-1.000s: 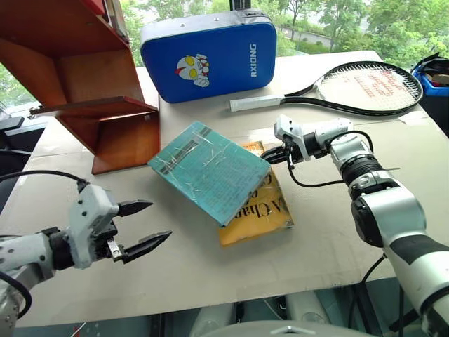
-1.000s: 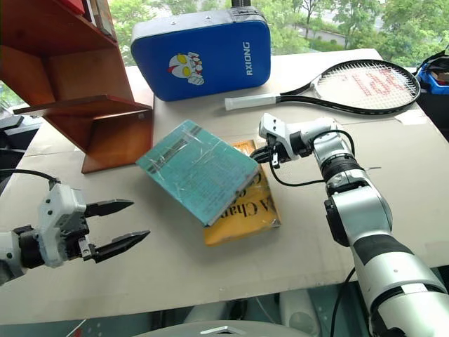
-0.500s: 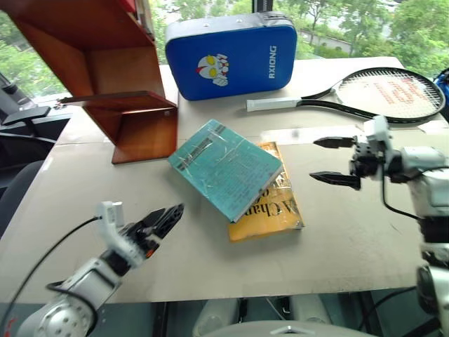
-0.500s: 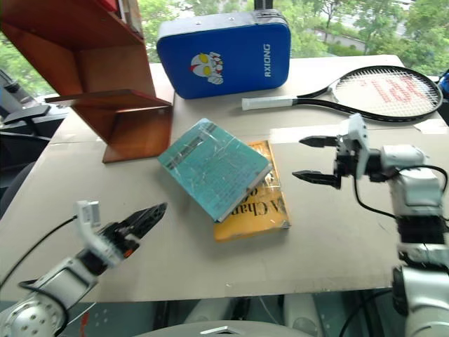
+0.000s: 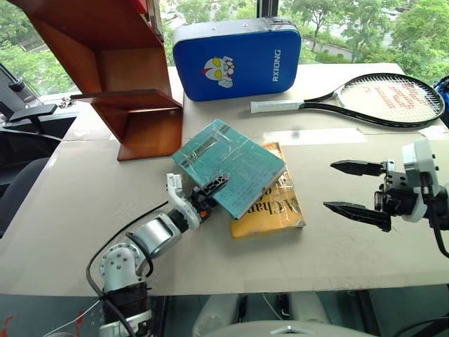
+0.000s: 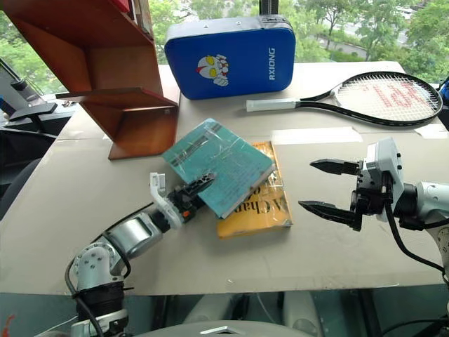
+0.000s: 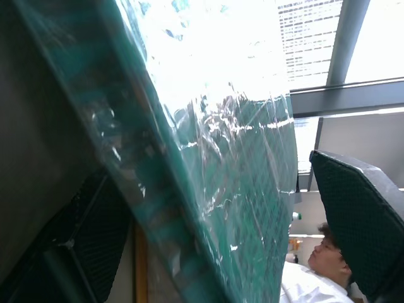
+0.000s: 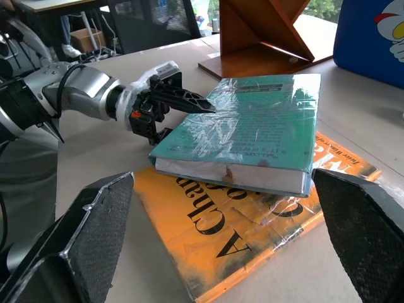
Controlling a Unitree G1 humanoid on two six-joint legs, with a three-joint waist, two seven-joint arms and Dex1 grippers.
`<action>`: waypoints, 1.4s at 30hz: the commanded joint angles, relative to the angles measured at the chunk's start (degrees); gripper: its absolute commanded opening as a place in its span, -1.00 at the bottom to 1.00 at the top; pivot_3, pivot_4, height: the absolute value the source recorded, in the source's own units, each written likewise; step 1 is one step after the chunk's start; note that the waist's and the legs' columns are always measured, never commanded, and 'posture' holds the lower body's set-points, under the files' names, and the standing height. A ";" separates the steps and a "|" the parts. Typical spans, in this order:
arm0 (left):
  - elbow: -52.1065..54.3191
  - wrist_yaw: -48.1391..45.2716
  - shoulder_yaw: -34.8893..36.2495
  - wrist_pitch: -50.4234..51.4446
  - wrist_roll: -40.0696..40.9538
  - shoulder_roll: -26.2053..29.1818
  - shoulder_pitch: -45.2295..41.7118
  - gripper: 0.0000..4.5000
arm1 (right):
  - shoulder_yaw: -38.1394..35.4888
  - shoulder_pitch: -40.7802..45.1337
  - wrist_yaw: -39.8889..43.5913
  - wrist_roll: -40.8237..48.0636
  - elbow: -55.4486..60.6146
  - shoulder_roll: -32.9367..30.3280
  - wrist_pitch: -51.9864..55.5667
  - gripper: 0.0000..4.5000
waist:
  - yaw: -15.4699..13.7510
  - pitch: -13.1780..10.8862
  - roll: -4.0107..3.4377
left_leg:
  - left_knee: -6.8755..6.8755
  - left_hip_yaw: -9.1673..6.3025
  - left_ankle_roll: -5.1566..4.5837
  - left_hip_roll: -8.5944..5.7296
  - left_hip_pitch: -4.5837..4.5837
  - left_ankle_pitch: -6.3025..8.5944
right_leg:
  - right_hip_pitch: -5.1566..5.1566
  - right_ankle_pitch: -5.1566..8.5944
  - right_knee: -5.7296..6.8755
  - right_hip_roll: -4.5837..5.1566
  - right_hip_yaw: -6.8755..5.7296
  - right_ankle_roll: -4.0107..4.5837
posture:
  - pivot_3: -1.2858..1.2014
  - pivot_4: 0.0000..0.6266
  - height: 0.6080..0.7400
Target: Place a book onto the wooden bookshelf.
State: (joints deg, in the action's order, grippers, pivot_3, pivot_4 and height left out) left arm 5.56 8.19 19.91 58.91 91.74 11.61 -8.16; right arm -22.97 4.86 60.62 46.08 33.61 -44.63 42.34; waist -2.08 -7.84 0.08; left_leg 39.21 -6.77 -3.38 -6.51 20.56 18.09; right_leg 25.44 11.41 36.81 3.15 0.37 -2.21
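The teal-green book [image 5: 235, 163] in shiny wrap lies tilted on a yellow-orange book [image 5: 275, 210] in the middle of the table. My left gripper [image 5: 216, 189] is at the teal book's near-left corner. Its jaws are open around that edge, with one finger [image 8: 186, 100] over the cover and the other below it. My right gripper [image 5: 328, 185] hovers open and empty to the right of both books, pointing at them. The wooden bookshelf [image 5: 130, 84] stands at the far left of the table. In the left wrist view the wrapped book [image 7: 208, 158] shows very close.
A blue padded case [image 5: 235, 56] with a cartoon face stands at the back. A tennis racket [image 5: 379, 98] lies at the back right. The table is covered in cardboard [image 5: 84, 210]. A person [image 7: 328, 252] and a dark chair [image 7: 360, 221] are beyond the table.
My right gripper opened, let go of the book's right corner and pulled back to the near right. My left gripper rolled and moved right and forward to straddle the book's near-left corner.
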 commanded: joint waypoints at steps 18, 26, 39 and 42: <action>25.14 -2.75 -9.61 -6.57 -4.62 11.88 -8.97 -0.98 | -4.77 4.27 -3.01 10.71 -6.49 -3.25 -2.16 1.00 | -0.30 -0.07 0.15 | 0.01 0.03 0.00 -0.01 0.04 0.00 | 0.00 0.00 -0.05 0.00 0.02 0.01 | 0.03 -0.52 1.00; 26.67 -22.36 -33.35 -27.23 -71.55 49.67 -32.94 -0.98 | -2.17 19.82 -3.96 17.08 -15.79 -6.39 2.38 1.00 | 0.62 -0.39 0.49 | -0.47 0.36 0.09 0.10 -0.01 -0.07 | 0.10 -0.11 -0.30 -0.12 0.26 0.20 | 0.03 -0.52 1.00; 13.11 -27.66 -21.36 -42.09 -109.68 67.12 -20.71 -0.98 | 2.58 30.36 -8.30 17.09 -20.37 -0.62 1.99 1.00 | 1.72 -0.58 0.43 | -0.95 0.20 0.06 0.21 0.27 -0.07 | 0.34 -0.12 -0.94 -0.14 -0.05 0.18 | 0.03 -0.52 1.00; 11.82 -29.06 -15.45 -41.03 -112.07 67.33 -14.16 -0.98 | 2.83 31.88 -11.66 16.11 -20.83 0.91 1.50 1.00 | 1.76 -0.61 0.42 | -0.98 0.13 0.07 0.29 0.24 -0.06 | 0.36 -0.12 -0.83 -0.17 -0.14 0.18 | 0.03 -0.52 1.00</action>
State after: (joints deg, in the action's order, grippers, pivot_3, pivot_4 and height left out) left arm 17.50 -20.65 -1.88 16.86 -18.08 77.34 -22.48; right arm -18.99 35.32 51.02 62.65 12.31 -43.87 44.87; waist -0.32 -8.46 0.49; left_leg 38.23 -6.68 -3.31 -6.21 20.80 18.03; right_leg 25.80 11.29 36.00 2.97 0.18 -2.03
